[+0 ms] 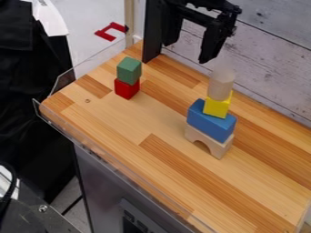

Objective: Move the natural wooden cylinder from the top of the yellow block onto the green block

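The black gripper [187, 44] hangs at the top of the view, above the back edge of the wooden surface, its two fingers wide apart with nothing between them. Below it and to the right stands a stack: a natural wood arch [209, 142] at the bottom, a blue block [209, 120] on it, then a yellow cube [217, 105], and a pale wooden cylinder [221, 84] upright on top. Left of the gripper and lower, a green cube [128, 70] rests on a red cube [127, 88]. The gripper touches neither stack.
The wooden tabletop [121, 123] has a clear plastic rim [91, 144] along its left and front edges. A whitewashed plank wall [273, 63] stands behind it, with a black post [152, 32] at the back edge. A red bracket-shaped piece [110, 32] lies beyond the table.
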Robot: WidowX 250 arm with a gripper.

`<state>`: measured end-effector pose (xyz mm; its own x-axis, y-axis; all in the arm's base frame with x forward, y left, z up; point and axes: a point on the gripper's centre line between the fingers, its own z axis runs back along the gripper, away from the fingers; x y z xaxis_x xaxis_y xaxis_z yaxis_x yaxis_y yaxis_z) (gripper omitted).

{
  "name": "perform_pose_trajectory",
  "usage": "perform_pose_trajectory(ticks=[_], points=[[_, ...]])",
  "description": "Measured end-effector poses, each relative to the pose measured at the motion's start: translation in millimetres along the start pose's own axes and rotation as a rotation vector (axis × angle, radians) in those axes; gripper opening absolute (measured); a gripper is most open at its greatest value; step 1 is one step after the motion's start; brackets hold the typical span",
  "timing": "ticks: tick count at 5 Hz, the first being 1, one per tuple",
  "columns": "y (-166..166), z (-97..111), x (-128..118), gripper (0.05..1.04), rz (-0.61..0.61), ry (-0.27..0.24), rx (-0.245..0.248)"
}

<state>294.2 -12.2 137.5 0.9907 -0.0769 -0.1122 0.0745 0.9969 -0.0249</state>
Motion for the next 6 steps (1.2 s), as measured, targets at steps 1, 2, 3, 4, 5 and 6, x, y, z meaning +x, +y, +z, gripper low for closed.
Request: perform_pose_trajectory(ticks=[1, 2, 3, 4, 5, 6], points=[[0.6, -11.8, -0.8, 0.999, 0.004, 0.043, -0.002], [-5.3, -12.4, -0.7, 0.999, -0.007, 0.044, 0.012], [-19.5, -10.5, -3.0, 0.999, -0.036, 0.051, 0.033], [-28.5, -2.1, -6.7, 0.999, -0.056, 0.035, 0.051], [-41.1, 4.7, -3.4, 0.999, -0.085, 0.013, 0.059], [-54.0, -4.6, 2.6, 0.999, -0.112, 0.038, 0.050]])
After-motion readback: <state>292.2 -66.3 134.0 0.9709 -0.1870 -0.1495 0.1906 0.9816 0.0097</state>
